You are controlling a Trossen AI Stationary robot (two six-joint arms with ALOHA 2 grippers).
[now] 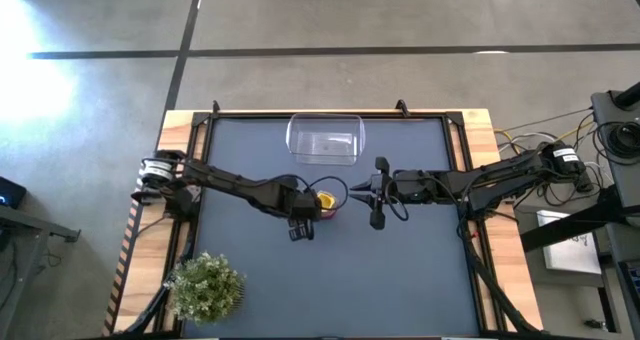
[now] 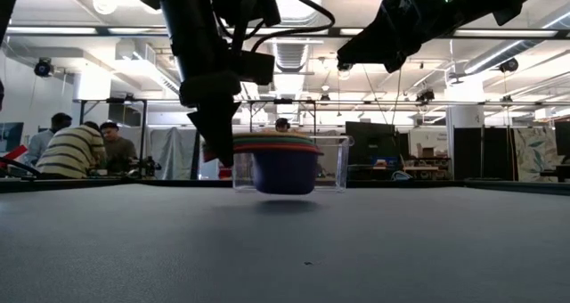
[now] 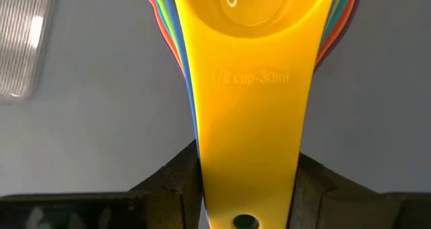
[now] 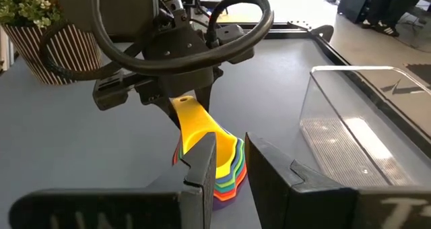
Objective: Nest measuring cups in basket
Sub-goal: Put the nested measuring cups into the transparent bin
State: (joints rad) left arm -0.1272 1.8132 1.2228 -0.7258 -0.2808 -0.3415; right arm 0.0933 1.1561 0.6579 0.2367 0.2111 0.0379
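High view, near edge first: a plant (image 1: pixel 206 285) stands at the table's (image 1: pixel 400 280) near left corner, well apart from the work. At mid-table the left gripper (image 1: pixel 312 208) holds the stacked cups (image 1: pixel 327 201), its jaws pinching the yellow handle (image 3: pixel 246 141) from both sides, as the left wrist view shows with a dark finger (image 3: pixel 168 188) against each edge (the handle reads "1/8 cup-30ml"). Under the yellow cup, rims of blue, green, orange, red and purple fan out, all nested together. From table height the stack (image 2: pixel 283 165) hangs just clear of the dark surface, a faint shadow beneath it, with the purple bowl lowest and the coloured rims layered above. The right gripper (image 1: pixel 378 195) hovers just right of the stack, not touching it; its own camera shows its jaws spread, with the cups (image 4: pixel 212 165) and the left gripper (image 4: pixel 185 104) visible in the gap beyond them. Farther back, the basket (image 1: pixel 324 140) sits near the table's far edge, around its middle, clear-walled and apart from both grippers; the stack is outside it, on its near side. Beyond the table, people (image 2: pixel 78 147) sit in the room on the left.
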